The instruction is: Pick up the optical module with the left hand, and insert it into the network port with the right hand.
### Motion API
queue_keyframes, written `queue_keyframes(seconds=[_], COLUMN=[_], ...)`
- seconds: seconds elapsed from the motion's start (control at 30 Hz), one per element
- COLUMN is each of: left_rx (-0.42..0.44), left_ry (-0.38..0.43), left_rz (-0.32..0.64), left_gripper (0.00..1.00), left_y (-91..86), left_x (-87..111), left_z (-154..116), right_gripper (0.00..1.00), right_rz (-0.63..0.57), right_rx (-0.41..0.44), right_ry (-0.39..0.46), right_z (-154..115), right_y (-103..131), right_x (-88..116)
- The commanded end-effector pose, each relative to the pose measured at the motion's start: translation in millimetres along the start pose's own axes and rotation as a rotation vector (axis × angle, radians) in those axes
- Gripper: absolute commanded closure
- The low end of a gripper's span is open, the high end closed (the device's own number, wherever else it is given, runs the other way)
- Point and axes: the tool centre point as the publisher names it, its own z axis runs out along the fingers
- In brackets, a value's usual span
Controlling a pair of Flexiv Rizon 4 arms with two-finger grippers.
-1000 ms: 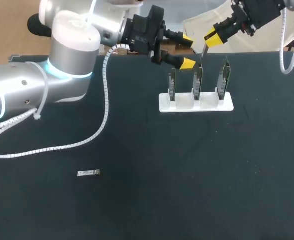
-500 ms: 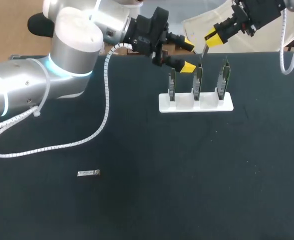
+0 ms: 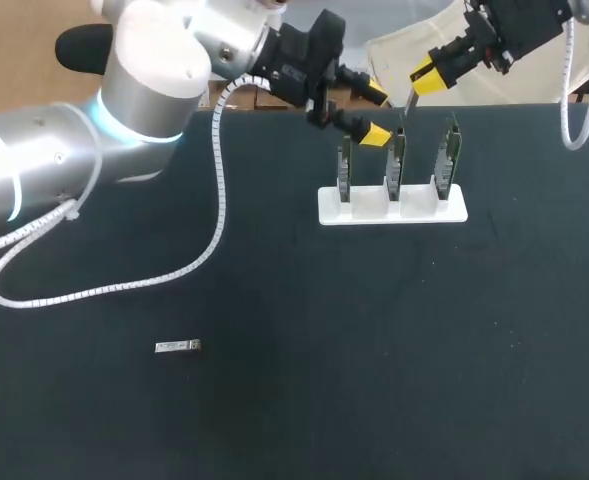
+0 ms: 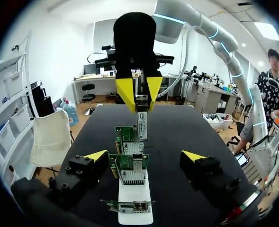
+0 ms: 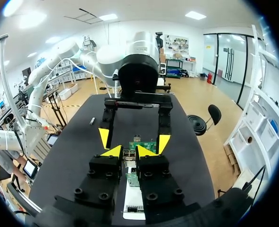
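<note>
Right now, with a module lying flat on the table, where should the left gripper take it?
Mid-length, across its two long sides, from straight above. The module lies flat, a slim bar running across the table, nothing beside it; the open left gripper would likely need turning to straddle its narrow width. The right gripper holds another module.

The table (image 3: 424, 350) under the stand (image 3: 392, 207) is dark and matt. The stand is smooth white plastic. Green cards (image 4: 130, 161) in the stand have shiny metal ports (image 4: 133, 175). The optical module (image 4: 142, 124) above the stand looks like grey metal.
</note>
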Motion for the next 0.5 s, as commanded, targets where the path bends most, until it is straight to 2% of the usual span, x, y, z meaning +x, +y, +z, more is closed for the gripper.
queue_keyframes(seconds=[0.03,0.13,0.2,0.5], left_rx=[0.005,0.002,-0.012,-0.002], left_ry=[0.019,0.023,-0.040,-0.018], left_rz=[-0.008,-0.014,-0.025,-0.040], left_gripper=[0.00,0.00,0.00,0.00], left_y=[4.5,5.5,6.5,7.7], left_x=[-4.5,-3.3,-2.1,1.6], left_z=[-1.6,-2.2,-2.4,-1.8], right_gripper=[1.00,1.00,1.00,1.00], right_rz=[0.000,0.000,0.001,0.002], right_rx=[0.002,0.002,0.001,0.001], right_ry=[0.000,0.000,0.000,0.004], right_z=[-0.1,-0.3,-0.4,-2.2], right_y=[0.0,-0.8,-1.3,-4.4], right_x=[0.3,0.5,0.6,1.6])
